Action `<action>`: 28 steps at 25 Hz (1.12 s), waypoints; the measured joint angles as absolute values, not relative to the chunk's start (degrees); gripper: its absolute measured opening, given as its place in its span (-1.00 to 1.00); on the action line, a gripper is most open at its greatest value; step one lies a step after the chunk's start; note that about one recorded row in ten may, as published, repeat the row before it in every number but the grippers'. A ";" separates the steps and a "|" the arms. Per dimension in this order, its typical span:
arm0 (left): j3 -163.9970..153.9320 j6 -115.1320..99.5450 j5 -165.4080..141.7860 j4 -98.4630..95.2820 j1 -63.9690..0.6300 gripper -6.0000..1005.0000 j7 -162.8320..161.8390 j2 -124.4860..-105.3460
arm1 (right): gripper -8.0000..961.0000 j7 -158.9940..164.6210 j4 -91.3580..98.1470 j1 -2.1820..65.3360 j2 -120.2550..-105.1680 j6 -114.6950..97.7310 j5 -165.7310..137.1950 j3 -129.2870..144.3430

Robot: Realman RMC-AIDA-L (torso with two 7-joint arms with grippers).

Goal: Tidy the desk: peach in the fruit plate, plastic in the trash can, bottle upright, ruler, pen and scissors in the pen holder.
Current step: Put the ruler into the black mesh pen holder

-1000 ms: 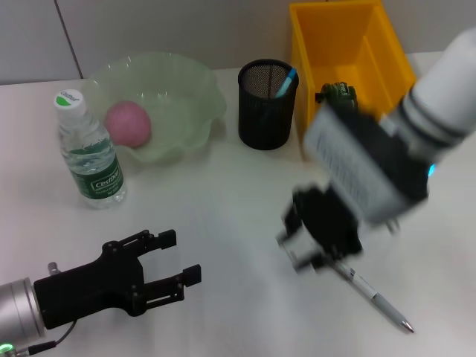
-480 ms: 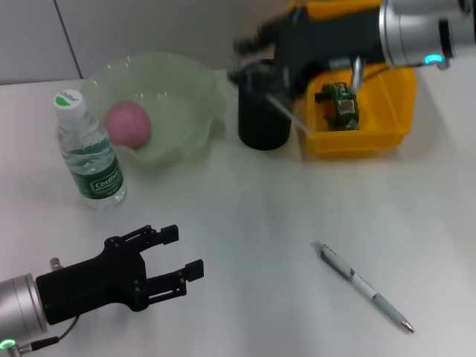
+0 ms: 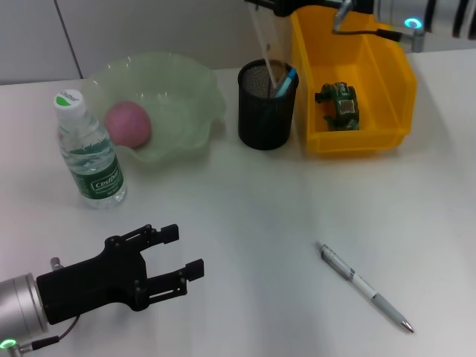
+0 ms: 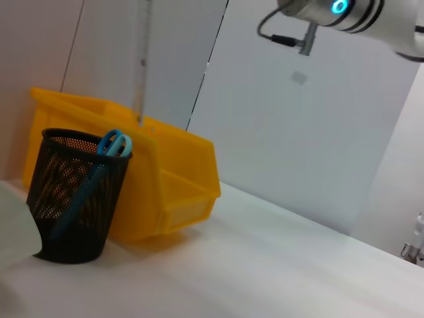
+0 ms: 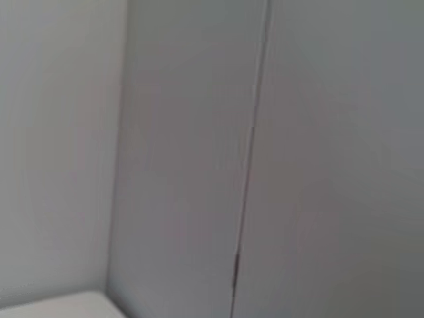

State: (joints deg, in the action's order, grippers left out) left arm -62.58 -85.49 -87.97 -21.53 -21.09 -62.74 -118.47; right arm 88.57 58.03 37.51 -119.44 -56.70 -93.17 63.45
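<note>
A clear ruler (image 3: pixel 266 41) hangs tilted over the black mesh pen holder (image 3: pixel 265 119), its lower end at the holder's mouth. My right gripper (image 3: pixel 277 6), cut off at the top edge, is shut on the ruler's upper end. In the left wrist view the ruler (image 4: pixel 141 59) stands nearly upright above the holder (image 4: pixel 73 199). Blue-handled scissors (image 3: pixel 286 77) stand in the holder. The pen (image 3: pixel 364 286) lies on the table at the front right. A pink peach (image 3: pixel 128 123) rests in the green fruit plate (image 3: pixel 190 89). The bottle (image 3: pixel 89 152) stands upright. Green plastic (image 3: pixel 339 104) lies in the yellow trash can (image 3: pixel 387 67). My left gripper (image 3: pixel 183 251) hovers open, front left.
The yellow bin stands directly beside the pen holder, on its right. The bottle stands in front of the plate's left side. A grey wall runs behind the table.
My right arm has risen from the table near the pen and swung back over the pen holder, carrying the ruler. The left arm has stayed still.
</note>
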 joint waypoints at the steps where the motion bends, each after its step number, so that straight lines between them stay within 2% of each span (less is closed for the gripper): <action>1: -62.58 -85.49 -87.97 -21.53 -21.09 0.62 -62.74 -118.47 | -0.13 88.57 58.03 37.51 -119.44 -56.70 -93.17 63.45; 10: -62.58 -86.30 -87.97 -21.60 -21.74 0.62 -62.75 -118.39 | -0.10 78.59 49.56 39.34 -119.51 -47.36 -83.58 67.76; 28: -62.58 -86.86 -87.98 -21.62 -21.88 0.61 -63.18 -118.30 | -0.05 65.36 36.90 43.79 -119.57 -44.64 -73.01 67.69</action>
State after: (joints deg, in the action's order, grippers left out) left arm -62.58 -86.86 -87.98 -21.62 -21.88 -63.18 -118.30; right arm 65.36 36.90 43.79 -119.57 -44.64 -73.01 67.69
